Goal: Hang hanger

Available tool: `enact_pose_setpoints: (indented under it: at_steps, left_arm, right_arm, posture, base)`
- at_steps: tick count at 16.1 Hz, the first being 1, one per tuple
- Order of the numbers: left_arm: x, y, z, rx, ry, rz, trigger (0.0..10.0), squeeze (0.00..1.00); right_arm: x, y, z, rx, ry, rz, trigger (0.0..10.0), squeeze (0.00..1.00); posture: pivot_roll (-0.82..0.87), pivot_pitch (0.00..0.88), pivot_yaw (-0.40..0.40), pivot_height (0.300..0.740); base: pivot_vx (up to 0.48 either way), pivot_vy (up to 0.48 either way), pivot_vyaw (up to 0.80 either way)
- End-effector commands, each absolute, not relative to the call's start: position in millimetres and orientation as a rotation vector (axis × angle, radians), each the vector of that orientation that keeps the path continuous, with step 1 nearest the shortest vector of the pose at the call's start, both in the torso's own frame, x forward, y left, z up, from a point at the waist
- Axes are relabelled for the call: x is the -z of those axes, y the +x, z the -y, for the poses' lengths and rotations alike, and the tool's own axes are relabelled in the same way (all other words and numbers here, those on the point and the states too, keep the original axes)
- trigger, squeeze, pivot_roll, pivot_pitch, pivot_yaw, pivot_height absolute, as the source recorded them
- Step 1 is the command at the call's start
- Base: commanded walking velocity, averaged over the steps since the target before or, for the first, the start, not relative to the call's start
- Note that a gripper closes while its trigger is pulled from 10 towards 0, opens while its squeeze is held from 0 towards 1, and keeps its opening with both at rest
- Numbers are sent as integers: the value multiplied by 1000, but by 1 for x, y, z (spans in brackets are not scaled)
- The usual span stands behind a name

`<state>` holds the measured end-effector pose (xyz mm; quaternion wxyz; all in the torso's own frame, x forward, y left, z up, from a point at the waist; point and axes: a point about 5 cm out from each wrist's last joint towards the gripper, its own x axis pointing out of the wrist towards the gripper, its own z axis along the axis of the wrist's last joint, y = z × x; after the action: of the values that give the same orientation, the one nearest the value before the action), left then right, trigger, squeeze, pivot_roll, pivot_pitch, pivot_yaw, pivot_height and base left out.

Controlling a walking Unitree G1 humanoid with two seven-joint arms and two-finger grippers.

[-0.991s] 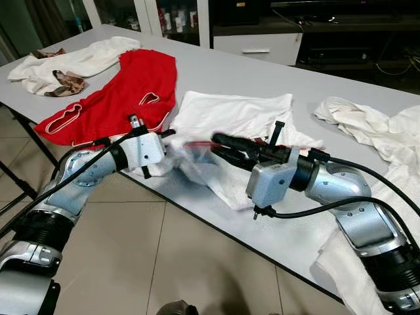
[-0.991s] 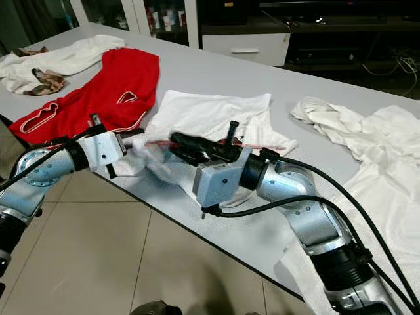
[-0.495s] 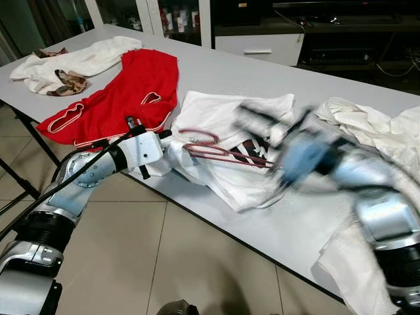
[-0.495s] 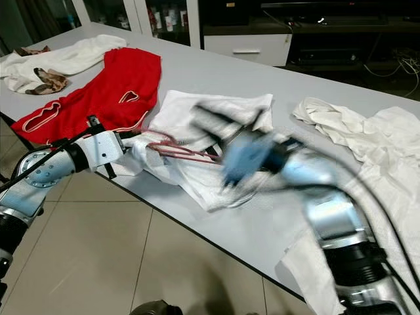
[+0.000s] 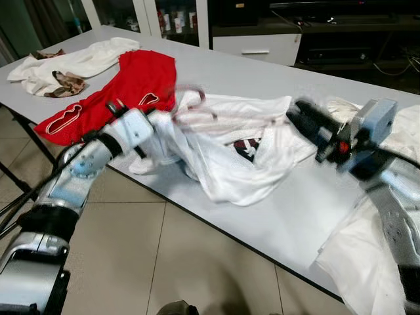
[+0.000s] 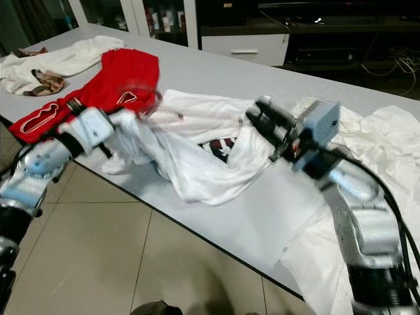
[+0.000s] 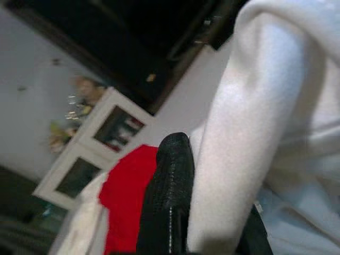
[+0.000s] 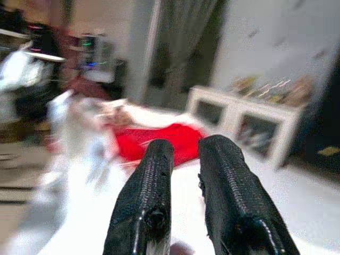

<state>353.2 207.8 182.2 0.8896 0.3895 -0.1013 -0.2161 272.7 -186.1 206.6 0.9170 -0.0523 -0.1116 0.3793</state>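
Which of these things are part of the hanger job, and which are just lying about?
Job: hanger; white shirt; left gripper, gripping the shirt; right gripper.
Lying about: red garment; white clothes, far corner; white clothes, right side.

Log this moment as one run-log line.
left gripper: shut on white shirt, lifting it | hanger: on shirt, blurred | right gripper: empty, above table | hanging: not yet done

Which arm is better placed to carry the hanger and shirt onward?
The left, as a judgement. The left end effector is closed on the white shirt beside the blurred red hanger. The right end effector is off the cloth, empty, fingers slightly apart.
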Motion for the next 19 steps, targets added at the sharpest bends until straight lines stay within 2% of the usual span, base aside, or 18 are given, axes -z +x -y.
enact_pose_setpoints:
  at_steps: [1, 2, 3, 4, 5, 9, 13, 15, 17, 19]
  left_arm:
    - [-191, 356, -214, 393, 791, 232, 0, 0]
    - [-190, 356, -214, 393, 789, 233, 0, 0]
    - [-190, 356, -214, 393, 789, 232, 0, 0]
    - [-189, 356, -213, 389, 782, 233, 0, 0]
    - [-188, 356, -213, 388, 777, 235, 0, 0]
    - [-185, 358, -196, 417, 756, 255, 0, 0]
    - [-180, 355, -184, 453, 737, 271, 0, 0]
    - [-177, 354, -176, 473, 725, 278, 0, 0]
    - [-177, 354, -172, 485, 721, 282, 0, 0]
    - [-179, 355, -172, 485, 722, 288, 0, 0]
  right_arm:
    - [-200, 262, 172, -915, -90, 162, 10000, 0]
    - [-189, 251, 158, -1025, -97, 100, 10000, 71]
    - [-187, 248, 156, -1049, -97, 85, 10000, 122]
    - [-169, 244, 136, -1119, -138, -7, 10000, 106]
    - [-162, 245, 128, -1131, -158, -39, 10000, 86]
    - [-148, 269, 83, -1092, -121, -140, 10000, 39]
    - [-133, 291, 73, -919, -155, -205, 10000, 35]
    - [-132, 295, 61, -899, -143, -215, 10000, 39]
    - [-126, 293, 39, -959, -134, -236, 10000, 43]
    - [-108, 298, 36, -912, -172, -320, 10000, 43]
  posture:
    - [-80, 0, 94, 736]
    - [-77, 0, 94, 736]
    - [-77, 0, 94, 736]
    - [-77, 0, 97, 736]
    - [-72, 0, 98, 736]
    - [-55, 0, 102, 736]
    - [-48, 0, 102, 736]
    - [-52, 0, 105, 736]
    - [-56, 0, 108, 736]
    - [-53, 0, 106, 736]
  base:
    - [0, 0, 0]
    - [0, 0, 0]
    - [0, 0, 0]
    - [0, 0, 0]
    - [0, 0, 0]
    - [0, 0, 0]
    - [0, 0, 0]
    - [0, 0, 0]
    - [0, 0, 0]
    - [0, 0, 0]
